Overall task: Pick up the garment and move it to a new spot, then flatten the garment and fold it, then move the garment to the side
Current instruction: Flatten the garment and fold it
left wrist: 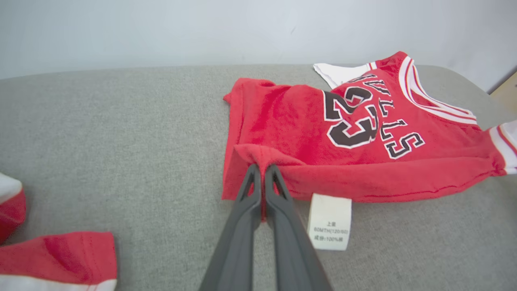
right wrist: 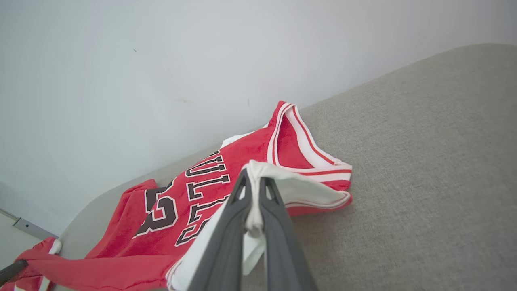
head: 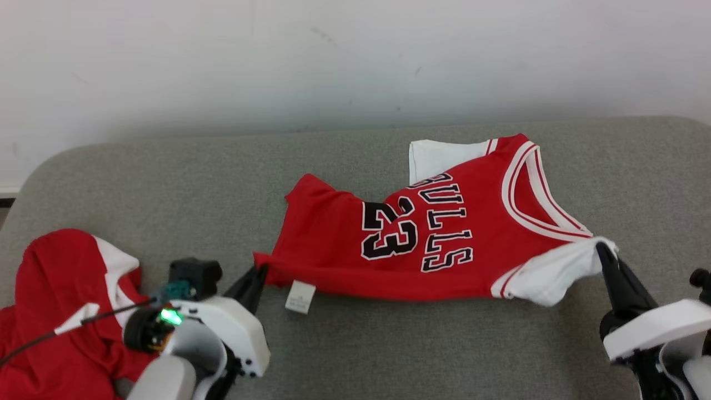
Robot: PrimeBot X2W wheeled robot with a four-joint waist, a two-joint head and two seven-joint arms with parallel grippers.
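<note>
A red jersey (head: 422, 233) with white sleeves, "BULLS" and "23" printed on it, lies spread sideways on the grey padded surface (head: 355, 344). My left gripper (head: 261, 272) is shut on the jersey's bottom hem corner, seen close in the left wrist view as the left gripper (left wrist: 261, 169) pinching red cloth (left wrist: 282, 129). A white care label (left wrist: 329, 221) hangs beside it. My right gripper (head: 602, 250) is shut on the near white sleeve (head: 555, 269); in the right wrist view the right gripper (right wrist: 253, 182) clamps that white sleeve (right wrist: 299, 190), which is lifted slightly.
A second red and white garment (head: 61, 311) lies crumpled at the near left, partly under my left arm; a part of the second garment (left wrist: 56, 258) shows at the lower left of the left wrist view. A pale wall (head: 355, 61) rises behind the surface.
</note>
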